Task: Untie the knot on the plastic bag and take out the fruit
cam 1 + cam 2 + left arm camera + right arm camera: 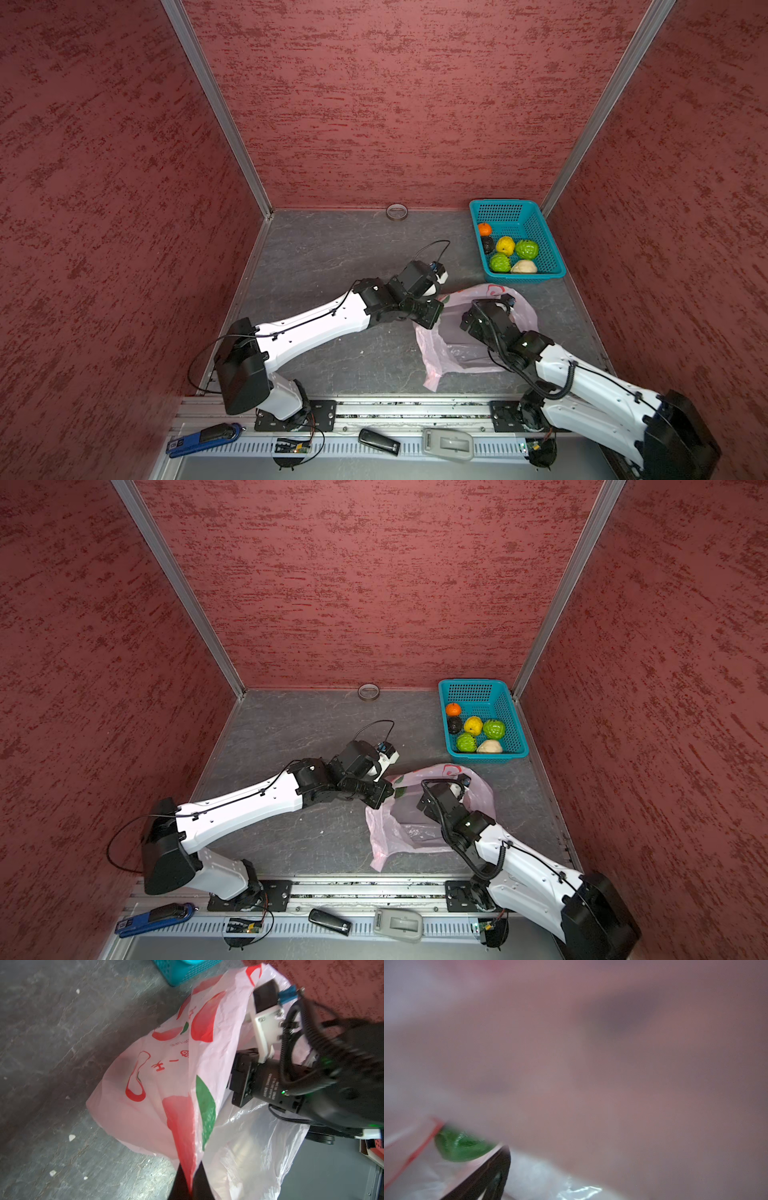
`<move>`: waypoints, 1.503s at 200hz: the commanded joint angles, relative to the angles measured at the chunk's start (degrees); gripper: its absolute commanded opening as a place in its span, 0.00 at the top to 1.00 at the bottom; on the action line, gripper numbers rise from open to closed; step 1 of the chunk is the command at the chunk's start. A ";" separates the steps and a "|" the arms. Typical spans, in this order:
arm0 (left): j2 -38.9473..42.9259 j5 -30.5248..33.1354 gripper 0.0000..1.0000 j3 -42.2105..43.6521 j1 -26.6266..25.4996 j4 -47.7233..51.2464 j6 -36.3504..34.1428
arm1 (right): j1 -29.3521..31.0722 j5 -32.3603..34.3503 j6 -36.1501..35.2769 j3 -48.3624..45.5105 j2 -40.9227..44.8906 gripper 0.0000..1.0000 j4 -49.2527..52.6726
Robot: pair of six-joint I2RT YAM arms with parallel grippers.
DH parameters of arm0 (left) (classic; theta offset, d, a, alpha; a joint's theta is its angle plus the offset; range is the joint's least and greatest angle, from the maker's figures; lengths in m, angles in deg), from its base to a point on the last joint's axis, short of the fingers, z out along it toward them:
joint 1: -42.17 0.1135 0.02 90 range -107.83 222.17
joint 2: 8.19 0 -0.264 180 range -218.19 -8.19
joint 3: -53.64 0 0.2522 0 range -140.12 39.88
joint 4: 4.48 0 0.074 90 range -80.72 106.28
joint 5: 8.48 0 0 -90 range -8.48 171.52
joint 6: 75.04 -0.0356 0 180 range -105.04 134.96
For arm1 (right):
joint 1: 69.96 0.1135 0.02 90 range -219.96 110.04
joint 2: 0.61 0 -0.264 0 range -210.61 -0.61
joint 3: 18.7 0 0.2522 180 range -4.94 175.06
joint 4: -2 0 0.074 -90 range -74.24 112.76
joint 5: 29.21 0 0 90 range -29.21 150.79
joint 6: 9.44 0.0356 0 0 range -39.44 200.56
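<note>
**Bag held open for retrieval.** Your left pincer [189,1186] is clenched on the rim of the thin pale pink plastic bag with red print [158,1088]. This lifts the mouth off the grey counter [332,257] so your right pincer [239,1084], spread wide, can reach inside. Both top views show six small fruits [505,245] in the teal perforated basket [500,214]. The right wrist view shows a green leaf printed on the bag. No knot is visible.

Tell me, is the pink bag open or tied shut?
Open. The plastic bag gapes at its mouth; the left pincer pinches its rim and the right arm reaches inside.
</note>
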 commanded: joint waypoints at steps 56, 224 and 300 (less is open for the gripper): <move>-0.32 -4.66 1.00 3.78 4.73 -5.34 -0.70 | 1.14 -10.84 -2.32 3.44 -13.70 0.02 -26.14; 1.88 -1.68 1.00 9.69 11.70 0.46 -1.97 | 2.47 -11.17 -2.37 20.86 -40.07 0.02 -15.14; 1.43 2.36 1.00 9.24 10.87 3.45 -3.16 | 0.93 -11.08 -4.26 26.06 -40.12 0.02 -8.79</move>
